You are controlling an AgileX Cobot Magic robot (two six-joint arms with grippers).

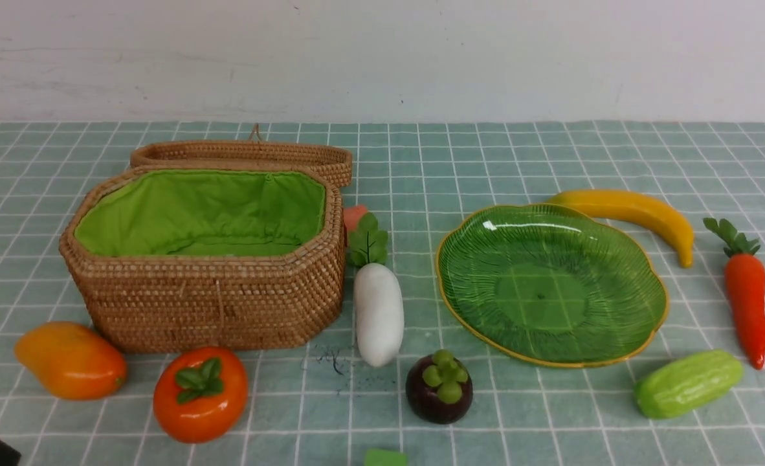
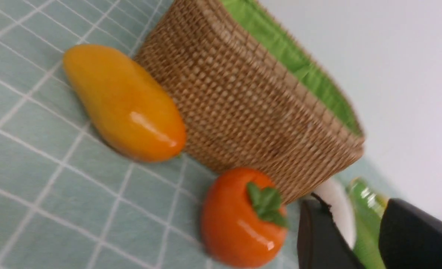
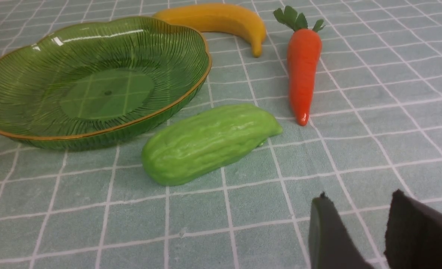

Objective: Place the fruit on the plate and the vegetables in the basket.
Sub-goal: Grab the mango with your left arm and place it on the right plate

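The white radish (image 1: 378, 317) lies front to back, leaves pointing away from the robot. The left gripper (image 2: 352, 211) and right gripper (image 3: 359, 200) gape empty.

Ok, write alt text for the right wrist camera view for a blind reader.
An empty green glass plate sits on a checked tablecloth with a green bitter melon lying close beside it. A carrot and a banana lie beyond them, and the open right gripper holds nothing.

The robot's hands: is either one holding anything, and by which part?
Nothing is held: the left hand and the right hand both stand open and empty.
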